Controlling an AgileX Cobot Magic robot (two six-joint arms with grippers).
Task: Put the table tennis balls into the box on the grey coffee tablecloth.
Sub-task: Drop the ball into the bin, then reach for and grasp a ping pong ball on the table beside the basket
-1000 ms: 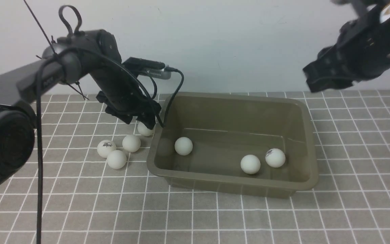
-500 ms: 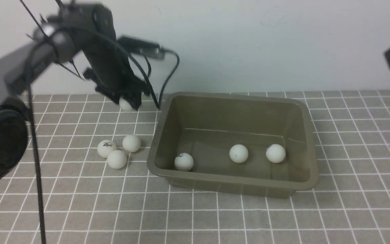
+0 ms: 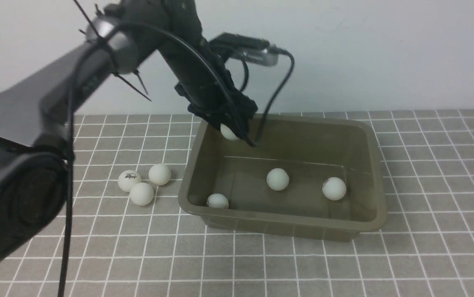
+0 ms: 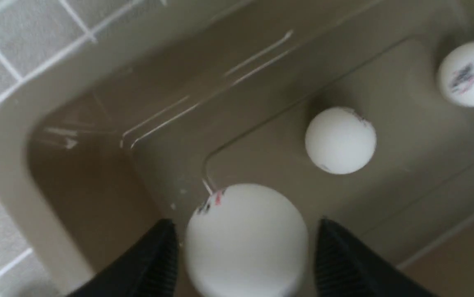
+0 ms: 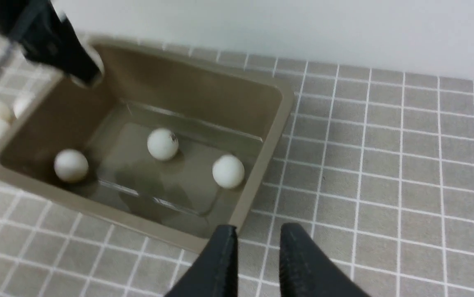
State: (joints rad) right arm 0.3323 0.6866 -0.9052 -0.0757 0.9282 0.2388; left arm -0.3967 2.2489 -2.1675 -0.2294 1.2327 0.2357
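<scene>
Three balls in box. Fourth ball between left gripper jaws over its 10 o'clock corner; gripped or freed, can't tell. Three more balls on cloth at box's 9 o'clock. Right gripper narrow, empty.

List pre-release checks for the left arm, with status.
1. Table tennis ball between left gripper jaws: ok.
2. Grip firm: cannot tell; slim gaps show beside the ball.
3. Ball over the box interior, near its far left corner: ok.
4. Floor below free; three boxed balls lie elsewhere: ok.
5. Right gripper empty, outside the box: ok.
6. All balls collected: not ok; three loose balls sit on the tablecloth.
</scene>
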